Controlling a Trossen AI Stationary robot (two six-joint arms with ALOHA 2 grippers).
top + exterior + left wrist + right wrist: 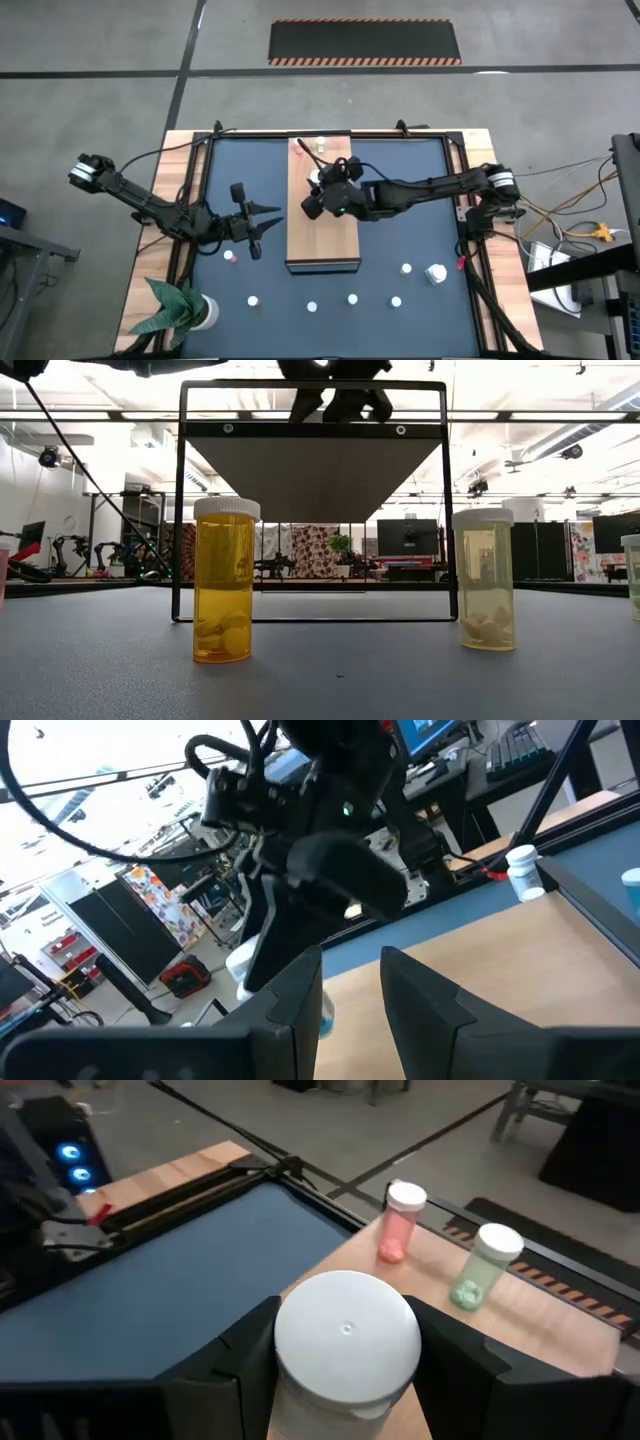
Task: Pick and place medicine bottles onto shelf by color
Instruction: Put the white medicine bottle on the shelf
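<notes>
Medicine bottles closest to the low camera are seen first: an orange-tinted one [224, 580] and a pale yellow one [485, 579], each upright on the dark mat [420, 200] with a white cap and a small heap of tablets at the bottom. They are judged light, stiff and smooth-walled, easily tipped, so a hold across the body just under the cap seems soundest. More white-capped bottles [352, 299] are spread along the mat's near side, beside a potted plant [180, 310]. Further in, the left gripper [257, 232] is held above the mat just beside the shelf [330, 250], its fingers [290, 1010] parted with nothing between them. Above the shelf, the right gripper [345, 1380] is pinched on a white-capped bottle [346, 1340]; what the bottle contains cannot be told. Beyond it, at the shelf's far end, a pink bottle [398, 1223] and a green bottle [482, 1263] stand near each other, each holding matching-tinted tablets low in the body. The held bottle is judged to belong on the board apart from those two colours
</notes>
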